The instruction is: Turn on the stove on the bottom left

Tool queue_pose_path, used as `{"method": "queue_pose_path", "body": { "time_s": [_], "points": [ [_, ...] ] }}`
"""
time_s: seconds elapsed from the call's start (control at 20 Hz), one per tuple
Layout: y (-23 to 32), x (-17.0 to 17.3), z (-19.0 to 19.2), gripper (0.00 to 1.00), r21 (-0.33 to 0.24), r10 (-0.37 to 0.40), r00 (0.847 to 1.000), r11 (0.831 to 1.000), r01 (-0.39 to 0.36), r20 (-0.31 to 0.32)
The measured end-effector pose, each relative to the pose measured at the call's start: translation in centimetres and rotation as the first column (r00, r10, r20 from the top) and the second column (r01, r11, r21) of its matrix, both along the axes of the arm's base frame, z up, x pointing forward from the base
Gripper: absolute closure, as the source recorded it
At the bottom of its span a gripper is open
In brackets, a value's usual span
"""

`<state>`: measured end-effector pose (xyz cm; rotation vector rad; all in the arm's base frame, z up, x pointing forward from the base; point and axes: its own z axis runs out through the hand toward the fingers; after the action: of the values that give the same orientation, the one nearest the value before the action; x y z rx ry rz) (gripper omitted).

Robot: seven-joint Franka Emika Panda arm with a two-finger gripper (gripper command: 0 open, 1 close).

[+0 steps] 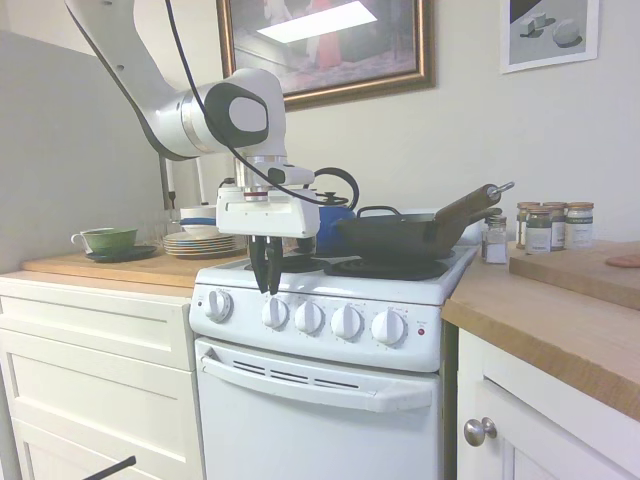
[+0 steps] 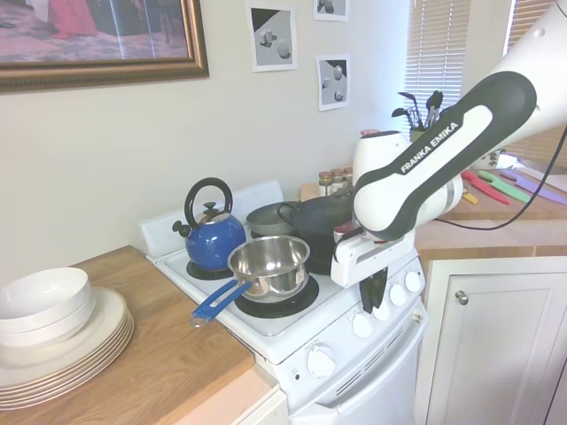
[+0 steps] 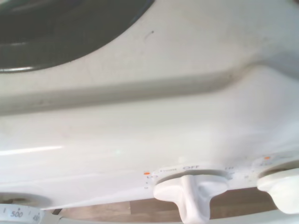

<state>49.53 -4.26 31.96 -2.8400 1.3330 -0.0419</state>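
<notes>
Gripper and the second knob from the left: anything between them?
Nothing. In the first exterior view the gripper hangs just above that knob on the stove, with only bare white panel between them.

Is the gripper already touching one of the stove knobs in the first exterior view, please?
No, the gripper hangs with its fingers close together just above the second knob on the stove, with a gap between them.

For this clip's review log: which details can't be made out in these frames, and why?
- Knob markings on the stove: too small in both exterior views; in the wrist view only "500" on the oven dial and "OFF" above one knob read, the rest is blurred.
- Which burner that knob controls: not legible anywhere.
- Neighbouring knobs in the wrist view: cut off by the picture's edges.
- Front-left coil burner: covered by the steel saucepan in the second exterior view, hidden behind the pincer in the first.
</notes>
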Motion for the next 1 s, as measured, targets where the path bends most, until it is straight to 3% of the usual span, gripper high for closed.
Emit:
{"method": "queue_pose_path", "body": {
  "time_s": [1.0],
  "points": [
    [-0.4,0.2,-2.3,1.00,-0.020,0.000,1.000,1.000,0.000,-0.022]
  ]
}}
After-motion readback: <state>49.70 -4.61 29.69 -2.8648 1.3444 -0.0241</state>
